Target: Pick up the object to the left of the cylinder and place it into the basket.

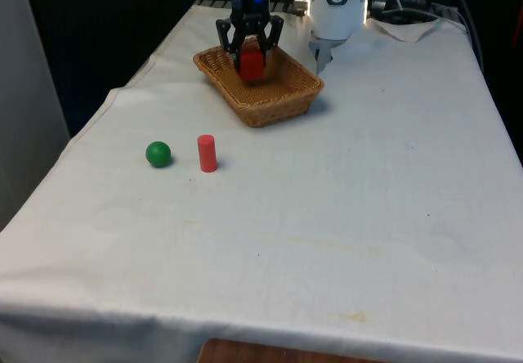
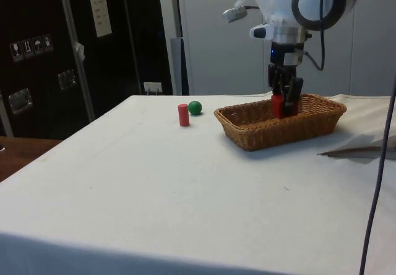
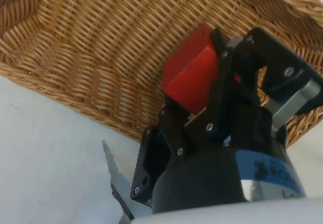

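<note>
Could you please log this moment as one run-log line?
gripper: shut on red block | over basket | green ball, red cylinder: on table

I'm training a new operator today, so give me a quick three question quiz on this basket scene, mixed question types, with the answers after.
1. True or false: the gripper holds a red block over the wicker basket.
2. Which lies nearer the front view's left: A) green ball B) red cylinder?
3. Fill in: the cylinder stands ___ on the cloth.

Key: 1 true. 2 A. 3 upright.
</note>
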`<act>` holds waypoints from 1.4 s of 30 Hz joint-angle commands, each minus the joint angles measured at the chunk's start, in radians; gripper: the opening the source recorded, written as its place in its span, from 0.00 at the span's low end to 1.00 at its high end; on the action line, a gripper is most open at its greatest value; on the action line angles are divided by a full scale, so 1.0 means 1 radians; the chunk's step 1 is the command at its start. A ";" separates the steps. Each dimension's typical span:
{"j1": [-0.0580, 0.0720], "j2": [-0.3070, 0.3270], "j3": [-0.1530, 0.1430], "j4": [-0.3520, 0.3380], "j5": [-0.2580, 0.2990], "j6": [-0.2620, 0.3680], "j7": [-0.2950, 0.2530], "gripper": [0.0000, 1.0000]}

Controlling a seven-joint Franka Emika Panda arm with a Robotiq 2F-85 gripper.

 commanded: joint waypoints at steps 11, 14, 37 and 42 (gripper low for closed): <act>0.000 -0.001 0.000 0.000 0.000 -0.001 0.000 1.00; 0.000 -0.001 0.000 0.000 0.000 -0.001 0.000 1.00; 0.032 -0.031 0.079 0.109 0.009 -0.105 0.092 1.00; 0.039 -0.031 0.096 0.136 0.013 -0.130 0.109 1.00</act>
